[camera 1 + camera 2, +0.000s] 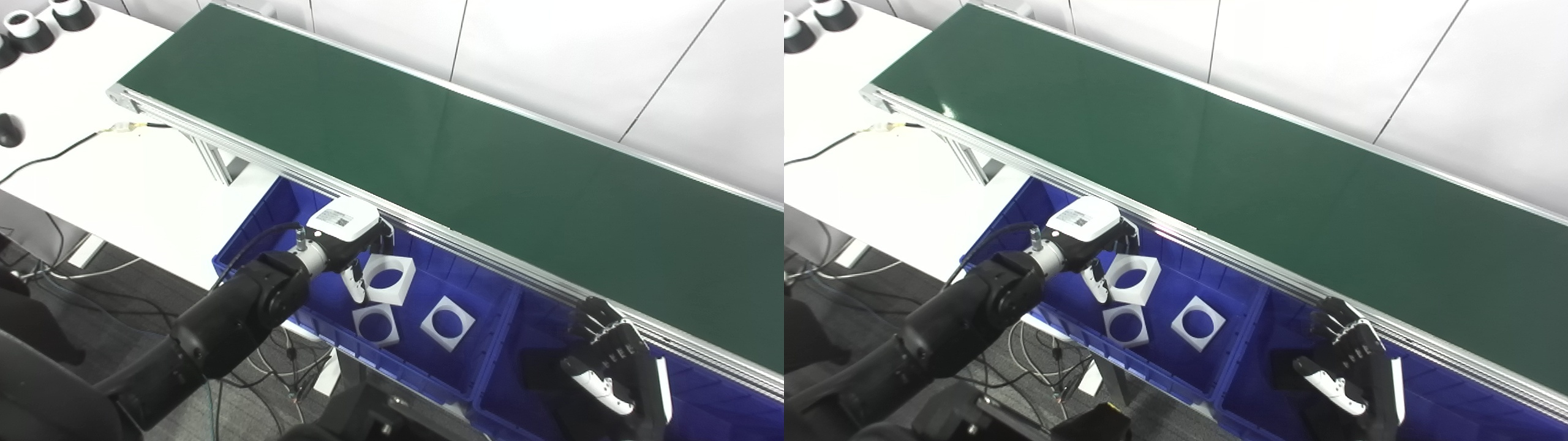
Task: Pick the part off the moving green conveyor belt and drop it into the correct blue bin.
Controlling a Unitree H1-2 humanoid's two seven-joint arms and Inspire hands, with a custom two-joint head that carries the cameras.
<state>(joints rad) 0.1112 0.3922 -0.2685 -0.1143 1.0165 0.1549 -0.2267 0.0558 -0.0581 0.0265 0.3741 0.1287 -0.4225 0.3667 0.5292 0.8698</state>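
Left hand point(352, 242) on square-holed white part point(388, 279)

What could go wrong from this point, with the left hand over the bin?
1. The left hand grips a white square part above the left blue bin; released here, it may land on the two parts already lying there and end up stacked or tilted.
2. That hand sits close under the conveyor's metal rail; lifting straight up could clip it.
3. The right hand waits open over the right bin, near the rail too.
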